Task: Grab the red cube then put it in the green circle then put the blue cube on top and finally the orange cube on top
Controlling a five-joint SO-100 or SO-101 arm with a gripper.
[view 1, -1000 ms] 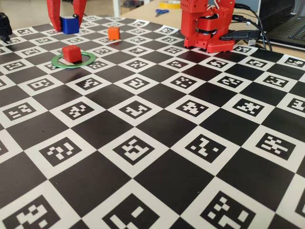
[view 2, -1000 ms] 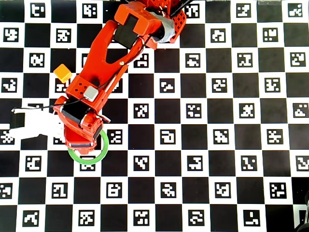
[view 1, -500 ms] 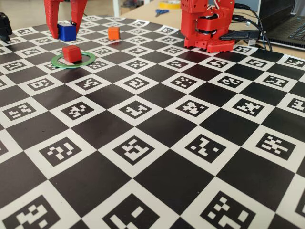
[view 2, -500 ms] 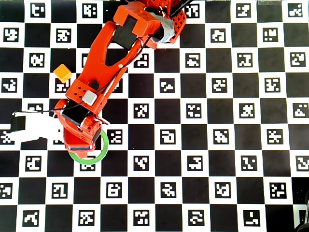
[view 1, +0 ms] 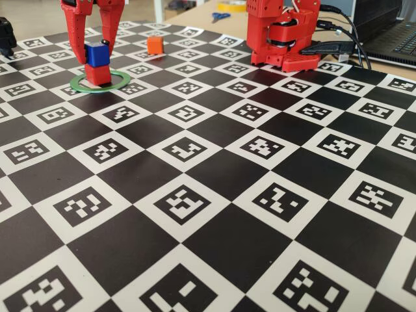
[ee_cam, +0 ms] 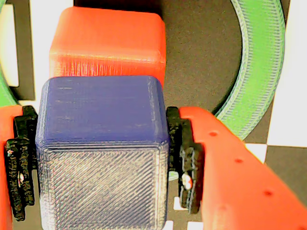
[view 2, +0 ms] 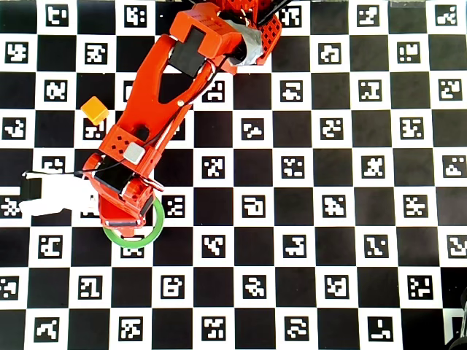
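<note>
In the fixed view the red cube (view 1: 99, 75) sits inside the green circle (view 1: 118, 80) at the far left. The blue cube (view 1: 97, 54) is directly over it, squeezed between my gripper's (view 1: 94, 57) fingers; whether the two cubes touch I cannot tell. The wrist view shows the blue cube (ee_cam: 103, 153) gripped by the black pads (ee_cam: 186, 158), covering the near part of the red cube (ee_cam: 108, 43), with the green circle (ee_cam: 259, 72) arcing at right. The orange cube (view 1: 155, 44) stands alone farther back, also visible in the overhead view (view 2: 95, 111). There my arm hides both other cubes over the green circle (view 2: 152, 233).
The arm's red base (view 1: 283, 36) stands at the back of the marker-patterned checkerboard mat (view 1: 214, 169). A laptop (view 1: 390, 32) with cables lies at the far right, and scissors (view 1: 220, 16) lie beyond the mat. A black object (view 1: 6, 36) sits at the left edge.
The gripper lowered the blue cube above the ring, bringing it down over the red cube. Red and orange cubes stayed put.
</note>
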